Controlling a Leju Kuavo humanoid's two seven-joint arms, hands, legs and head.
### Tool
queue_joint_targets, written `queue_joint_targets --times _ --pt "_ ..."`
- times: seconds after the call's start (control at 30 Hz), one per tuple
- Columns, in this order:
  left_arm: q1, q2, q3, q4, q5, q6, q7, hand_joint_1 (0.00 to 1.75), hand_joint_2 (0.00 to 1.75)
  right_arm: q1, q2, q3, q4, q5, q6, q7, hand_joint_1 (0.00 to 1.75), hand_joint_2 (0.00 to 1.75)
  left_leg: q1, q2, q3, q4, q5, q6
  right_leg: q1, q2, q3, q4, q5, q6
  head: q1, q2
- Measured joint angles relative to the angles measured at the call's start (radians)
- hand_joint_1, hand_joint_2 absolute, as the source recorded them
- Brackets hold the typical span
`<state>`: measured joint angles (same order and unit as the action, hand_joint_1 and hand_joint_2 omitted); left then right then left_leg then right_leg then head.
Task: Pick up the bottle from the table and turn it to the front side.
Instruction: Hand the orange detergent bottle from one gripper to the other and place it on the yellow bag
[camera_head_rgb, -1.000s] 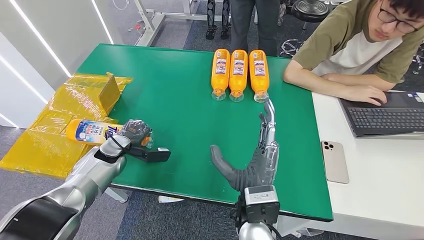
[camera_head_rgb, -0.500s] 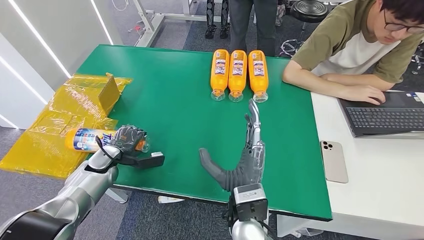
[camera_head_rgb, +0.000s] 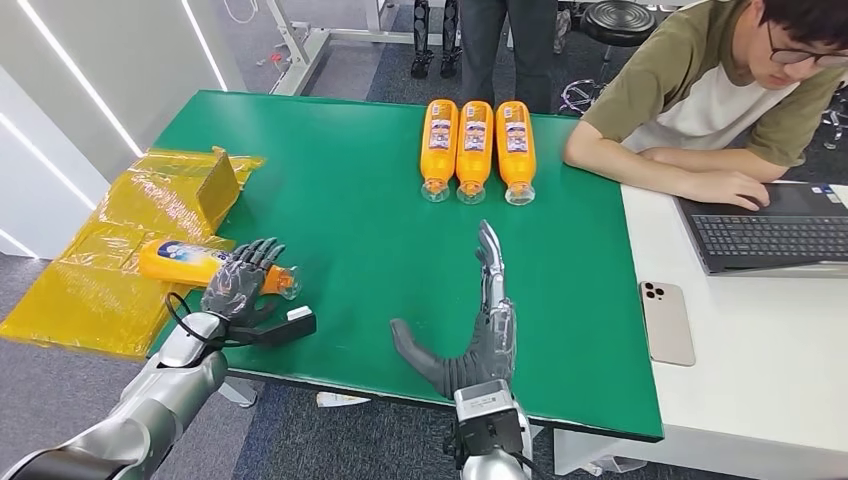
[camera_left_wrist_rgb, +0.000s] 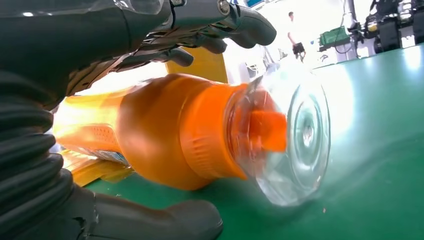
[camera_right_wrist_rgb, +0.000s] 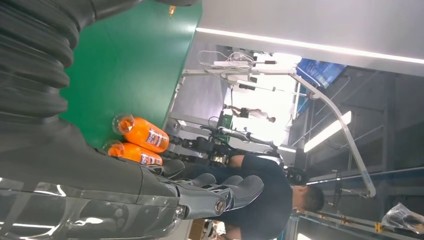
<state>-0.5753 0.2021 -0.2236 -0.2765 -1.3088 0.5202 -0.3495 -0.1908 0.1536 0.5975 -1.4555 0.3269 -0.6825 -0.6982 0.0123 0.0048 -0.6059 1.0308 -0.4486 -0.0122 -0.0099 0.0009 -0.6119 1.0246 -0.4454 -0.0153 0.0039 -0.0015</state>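
Left hand: I see my left hand (camera_head_rgb: 243, 284) at the desk's 8 o'clock edge, its dark fingers (camera_head_rgb: 262, 252) draped over the neck end of the bottle; in the left wrist view (camera_left_wrist_rgb: 90, 45) fingers pass over the bottle and the thumb lies under it, so I read it as open around the bottle.
Bottle: the orange plastic bottle with a clear cap and a white-and-blue label (camera_head_rgb: 185, 262) lies on its side, its base on the yellow wrap and its cap end (camera_left_wrist_rgb: 295, 137) over the green surface, cap pointing toward 3 o'clock.
Right hand: my right hand (camera_head_rgb: 478, 325) stands edge-on above the desk at 6 o'clock, fingers (camera_head_rgb: 490, 255) stretched straight toward 12 o'clock, thumb spread toward 9 o'clock, released and holding nothing.
Desk: the green-topped desk (camera_head_rgb: 340, 180).
Row of bottles: three matching orange bottles (camera_head_rgb: 476, 145) lie side by side at 12 o'clock, caps toward me.
Wrap: crinkled yellow plastic packaging (camera_head_rgb: 120, 240) hangs off the 9 o'clock edge.
Person: a person in an olive and white shirt (camera_head_rgb: 700, 90) leans on the desk at 2 o'clock beside a laptop (camera_head_rgb: 775, 235) and a phone (camera_head_rgb: 668, 322).
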Motion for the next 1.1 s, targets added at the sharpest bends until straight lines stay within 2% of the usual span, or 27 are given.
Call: queue_joint_targets --times 0.17,0.4,0.5,0.67,0.73,0.93,1.1 --pt "0.003 -0.005 0.026 0.000 0.021 0.015 -0.031 0.00 1.75 0.003 -0.003 0.000 0.000 0.001 0.000 -0.001 0.00 1.75 0.000 0.000 0.001 0.000 0.000 0.000 0.000 0.000 0.000 0.000 0.000 0.000 0.000 0.000" --pt "0.030 -0.047 0.135 -0.012 0.179 0.083 -0.224 0.00 1.75 0.008 -0.006 -0.001 0.000 0.004 0.000 -0.001 0.00 1.75 0.000 -0.001 -0.001 0.000 0.000 0.000 0.000 -0.001 -0.001 0.000 0.000 0.000 0.000 0.000" --pt "0.037 -0.075 0.196 -0.052 0.360 0.078 -0.300 0.00 1.75 0.010 -0.006 -0.005 -0.001 0.018 0.000 -0.001 0.00 1.75 0.000 -0.001 -0.001 0.001 0.000 0.000 0.000 0.000 -0.002 0.000 0.000 0.000 0.000 0.000" --pt "0.078 -0.084 0.193 -0.267 0.952 0.094 -0.346 0.00 1.75 0.021 -0.006 -0.017 -0.011 0.036 0.000 -0.001 0.00 1.75 0.000 0.000 -0.002 0.001 0.000 0.000 0.000 0.000 -0.002 0.000 0.001 -0.001 0.000 0.000" --pt "0.105 -0.080 0.176 -0.381 1.109 0.123 -0.348 0.00 1.75 0.024 -0.006 -0.019 -0.013 0.036 0.000 -0.001 0.00 1.75 0.000 0.000 -0.002 0.001 0.000 0.000 0.000 0.000 -0.003 0.000 0.001 -0.001 0.000 0.000" --pt "0.194 -0.081 0.168 -0.701 1.171 0.175 -0.353 0.00 1.75 0.038 -0.009 -0.024 -0.023 0.043 0.000 -0.001 0.00 1.75 0.000 0.000 -0.003 0.000 0.000 0.000 0.000 0.000 -0.003 -0.001 0.000 -0.001 0.000 0.000" --pt "0.256 -0.112 0.186 -0.912 1.238 0.164 -0.353 0.00 1.75 0.051 -0.013 -0.029 -0.033 0.064 0.000 -0.002 0.00 1.75 0.000 0.000 -0.003 0.000 0.000 0.000 0.000 0.000 -0.003 -0.001 0.000 -0.001 0.000 0.000"
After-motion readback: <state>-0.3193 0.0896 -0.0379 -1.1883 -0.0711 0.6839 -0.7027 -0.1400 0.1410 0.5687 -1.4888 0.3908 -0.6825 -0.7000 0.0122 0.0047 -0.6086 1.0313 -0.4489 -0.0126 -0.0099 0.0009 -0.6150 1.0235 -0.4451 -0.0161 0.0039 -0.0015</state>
